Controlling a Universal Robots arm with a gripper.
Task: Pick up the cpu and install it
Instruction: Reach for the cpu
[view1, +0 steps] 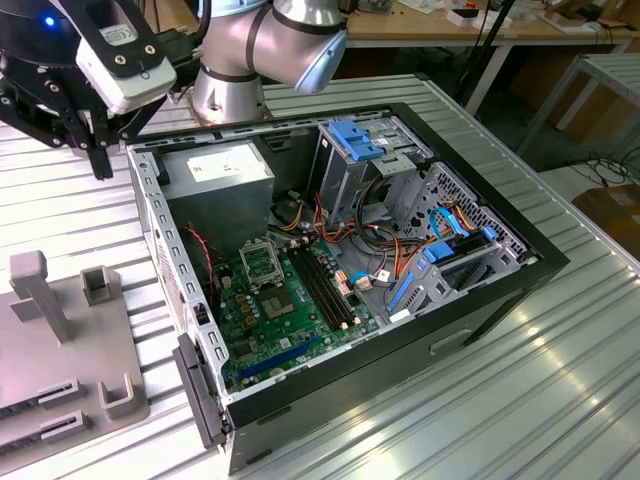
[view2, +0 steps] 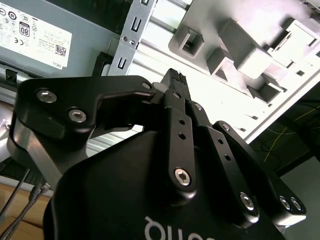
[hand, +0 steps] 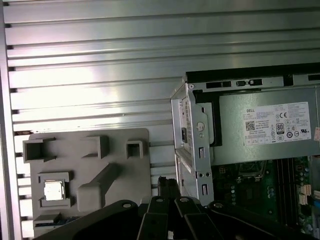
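One cpu (hand: 53, 190), one grey fixture (hand: 127, 172), one computer case (view1: 330, 388)

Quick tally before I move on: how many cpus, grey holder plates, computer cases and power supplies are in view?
cpu: 1
grey holder plate: 1
computer case: 1
power supply: 1
Total: 4

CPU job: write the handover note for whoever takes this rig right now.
Tool: shut, holding nothing, over the table between the grey fixture and the open computer case.
cpu: lying flat in a pocket of the grey fixture, apart from the tool.
Socket frame: on the motherboard inside the case.
Done: nothing visible yet.
Left: cpu not picked up, not installed.
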